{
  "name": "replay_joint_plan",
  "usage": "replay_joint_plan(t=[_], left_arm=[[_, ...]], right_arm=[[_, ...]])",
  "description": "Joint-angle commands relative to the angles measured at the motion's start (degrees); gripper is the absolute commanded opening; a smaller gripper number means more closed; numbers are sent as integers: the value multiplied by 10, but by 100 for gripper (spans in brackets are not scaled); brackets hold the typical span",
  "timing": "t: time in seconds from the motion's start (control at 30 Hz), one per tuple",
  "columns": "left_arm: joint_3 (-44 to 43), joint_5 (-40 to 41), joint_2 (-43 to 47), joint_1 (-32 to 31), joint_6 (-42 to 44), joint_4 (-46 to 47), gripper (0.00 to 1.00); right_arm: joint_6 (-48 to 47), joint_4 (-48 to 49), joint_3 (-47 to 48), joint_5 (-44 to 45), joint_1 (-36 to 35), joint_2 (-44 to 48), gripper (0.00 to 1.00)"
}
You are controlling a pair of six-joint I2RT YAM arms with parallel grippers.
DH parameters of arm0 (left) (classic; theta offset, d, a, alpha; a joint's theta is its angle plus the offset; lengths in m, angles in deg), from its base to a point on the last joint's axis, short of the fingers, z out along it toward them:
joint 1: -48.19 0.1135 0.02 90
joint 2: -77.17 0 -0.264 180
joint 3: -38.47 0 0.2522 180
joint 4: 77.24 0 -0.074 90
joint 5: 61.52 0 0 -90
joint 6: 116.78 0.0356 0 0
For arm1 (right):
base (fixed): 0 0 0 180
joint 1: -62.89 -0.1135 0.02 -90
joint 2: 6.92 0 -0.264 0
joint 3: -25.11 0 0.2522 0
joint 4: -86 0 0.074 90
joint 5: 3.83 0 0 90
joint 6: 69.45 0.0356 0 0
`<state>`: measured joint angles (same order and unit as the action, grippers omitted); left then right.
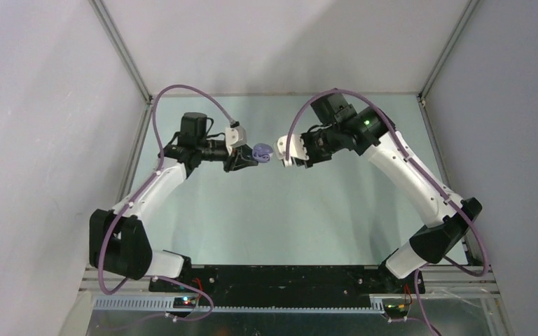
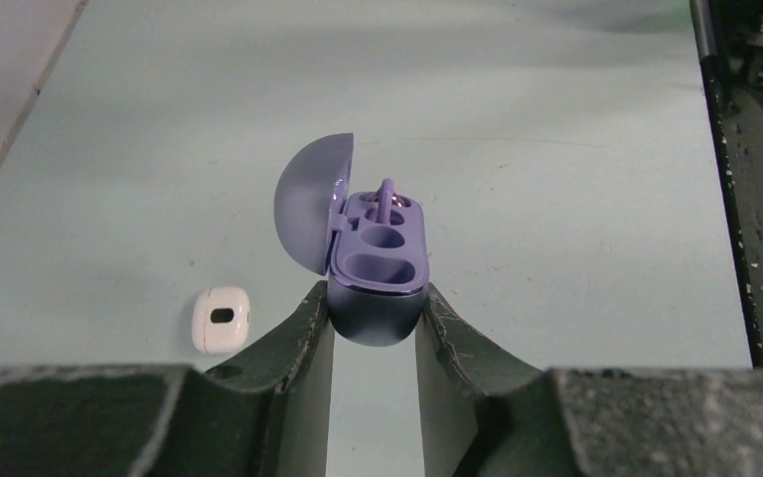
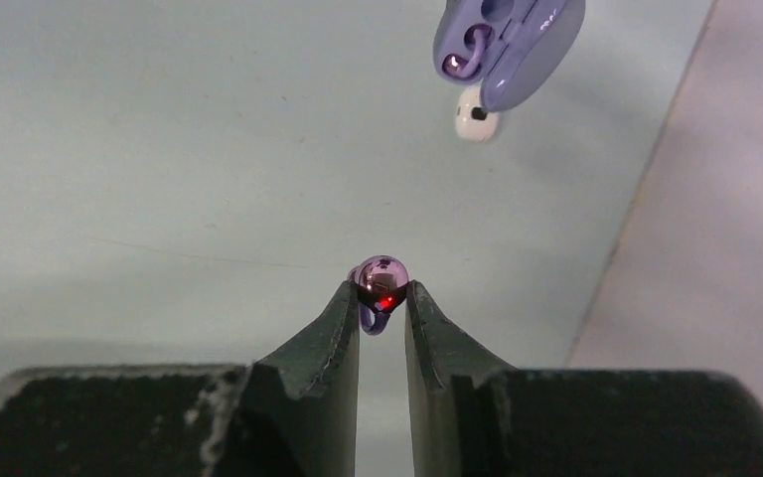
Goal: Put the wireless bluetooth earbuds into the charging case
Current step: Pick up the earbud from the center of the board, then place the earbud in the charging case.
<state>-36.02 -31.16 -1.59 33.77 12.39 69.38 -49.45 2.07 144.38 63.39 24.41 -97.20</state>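
The left pincer is closed narrowly on the rounded bottom of the purple charging case, one finger pressing each side. The case is held off the surface. Its lid stands open, swung to the left of the pincer. One purple earbud sits in the socket farthest from the fingertips, and two hollow sockets lie nearer them. A small white item lies on the surface, just left of the left finger and lower down.

The right pincer is nearly closed, pinching a second purple earbud right at its fingertips. The glossy round end pokes out past the tips and a red glint shows on it. From this pincer the open case lies ahead and off to the right, well apart. From above, the two pincers face each other with the case between them, close to the left one.
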Motion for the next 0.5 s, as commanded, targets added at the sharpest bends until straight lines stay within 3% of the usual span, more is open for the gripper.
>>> replay_joint_plan(t=[0.0,0.13,0.27,0.47], left_arm=[[28,-26,27,-14,26,76,0],[71,11,57,-16,-1,114,0],[94,52,89,-12,23,63,0],[135,97,141,6,-53,78,0]], right_arm=[[-162,67,-39,45,-21,28,0],[-213,21,-80,81,-27,27,0],[-245,-17,-191,157,-11,26,0],[-150,-39,-266,260,11,-78,0]])
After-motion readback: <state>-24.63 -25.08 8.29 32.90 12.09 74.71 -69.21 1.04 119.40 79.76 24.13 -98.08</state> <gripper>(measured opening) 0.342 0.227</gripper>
